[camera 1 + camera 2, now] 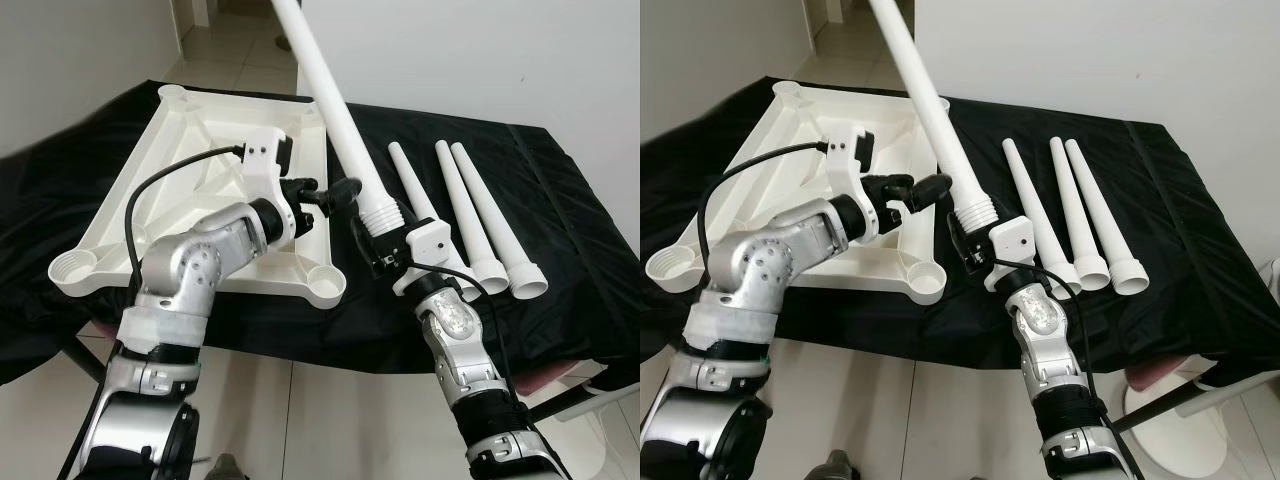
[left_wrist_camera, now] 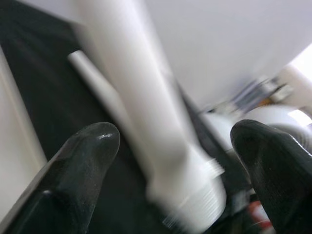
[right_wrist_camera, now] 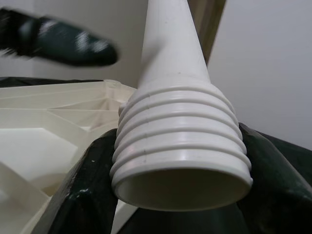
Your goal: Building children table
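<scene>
Left eye view has the right hand [image 1: 378,238] pinching a long white table leg [image 1: 335,105] right at its threaded end, with the tapered end pointing up and away, out past the top of the frame. From the right wrist view you can see both black fingers [image 3: 80,195] pressed against the ribbed collar of that leg, one on each side, and the open hollow end faces the camera. The left hand [image 1: 330,193] sits just beside the leg, a bit above the threads, with its fingers spread; in the left wrist view the two fingertips [image 2: 92,146] stand wide apart with the blurry leg between them, and I can't tell if either one is actually touching it. The white tabletop [image 1: 215,130] lies upside down on the worktop [image 1: 560,190], which is draped in black cloth, ribs facing up and round sockets [image 1: 327,283] at the corners. Three more legs [image 1: 470,210] lie side by side on the cloth to the robot's right of the held one, wide ends toward the robot. Pale tiled floor [image 1: 330,420] shows below the worktop edge.
</scene>
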`<state>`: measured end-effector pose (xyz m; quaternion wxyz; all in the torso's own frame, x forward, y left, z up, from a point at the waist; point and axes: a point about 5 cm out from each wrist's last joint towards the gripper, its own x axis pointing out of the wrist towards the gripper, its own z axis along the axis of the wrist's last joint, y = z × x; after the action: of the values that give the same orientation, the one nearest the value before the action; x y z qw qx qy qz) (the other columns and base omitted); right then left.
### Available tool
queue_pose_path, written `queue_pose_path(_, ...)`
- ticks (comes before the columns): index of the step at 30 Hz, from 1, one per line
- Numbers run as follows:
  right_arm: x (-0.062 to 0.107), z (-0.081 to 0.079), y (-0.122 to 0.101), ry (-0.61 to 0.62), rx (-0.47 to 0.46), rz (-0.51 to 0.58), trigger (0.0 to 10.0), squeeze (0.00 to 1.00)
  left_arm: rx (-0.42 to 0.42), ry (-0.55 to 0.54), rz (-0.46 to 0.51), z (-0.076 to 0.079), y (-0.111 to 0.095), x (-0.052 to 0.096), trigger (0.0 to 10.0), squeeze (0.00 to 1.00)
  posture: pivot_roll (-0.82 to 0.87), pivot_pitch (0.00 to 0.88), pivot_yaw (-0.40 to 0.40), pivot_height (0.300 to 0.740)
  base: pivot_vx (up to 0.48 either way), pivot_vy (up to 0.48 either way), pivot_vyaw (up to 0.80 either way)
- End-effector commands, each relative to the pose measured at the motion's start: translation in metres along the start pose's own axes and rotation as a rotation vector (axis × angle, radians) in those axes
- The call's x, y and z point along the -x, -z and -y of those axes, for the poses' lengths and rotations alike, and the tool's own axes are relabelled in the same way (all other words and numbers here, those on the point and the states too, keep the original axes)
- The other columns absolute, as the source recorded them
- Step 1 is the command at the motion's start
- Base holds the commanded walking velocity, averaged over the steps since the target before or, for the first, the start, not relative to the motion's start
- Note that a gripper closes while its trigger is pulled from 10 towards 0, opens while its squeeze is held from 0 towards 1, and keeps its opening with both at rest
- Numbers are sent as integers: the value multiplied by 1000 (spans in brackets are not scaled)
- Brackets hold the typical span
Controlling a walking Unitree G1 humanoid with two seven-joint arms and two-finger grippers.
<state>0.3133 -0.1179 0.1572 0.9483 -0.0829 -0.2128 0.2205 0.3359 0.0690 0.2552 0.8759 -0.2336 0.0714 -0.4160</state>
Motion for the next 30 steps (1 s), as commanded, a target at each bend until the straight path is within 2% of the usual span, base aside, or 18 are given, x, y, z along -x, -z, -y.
queue_pose_path(1, 1, -5, -1, -44, 30, 23, 10000, 0, 75, 247, 5, 13, -7, -4, 10000, 0, 148, 13, -16, 740, 0, 0, 0)
queue_pose_path(6, 1, -11, 0, -79, 47, 30, 10000, 0, 129, 228, 17, 8, -16, -11, 10000, 0, 150, 14, -20, 740, 0, 0, 0)
queue_pose_path(11, 2, -16, 0, -93, 54, 37, 10000, 0, 146, 137, -19, -3, -20, -20, 10000, 0, 149, 15, -18, 740, 0, 0, 0)
queue_pose_path(16, 4, -18, 1, -101, 60, 35, 10000, 0, 126, 90, -48, -9, -20, -22, 10000, 0, 145, 14, -14, 740, 0, 0, 0)
queue_pose_path(18, 5, -20, 2, -107, 66, 33, 10000, 0, 124, 26, -42, -16, -26, -23, 10000, 0, 144, 12, -9, 740, 0, 0, 0)
queue_pose_path(23, 6, -20, 3, -109, 68, 32, 10000, 0, 130, 5, -33, -19, -30, -24, 10000, 0, 144, 12, -9, 740, 0, 0, 0)
queue_pose_path(25, 7, -22, 4, -114, 70, 28, 10000, 0, 155, -48, -4, -25, -45, -25, 10000, 0, 148, 7, -8, 740, 0, 0, 0)
queue_pose_path(30, 8, -23, 6, -117, 74, 24, 10000, 0, 157, -97, 41, -30, -62, -25, 10000, 0, 147, 4, -5, 740, 0, 0, 0)
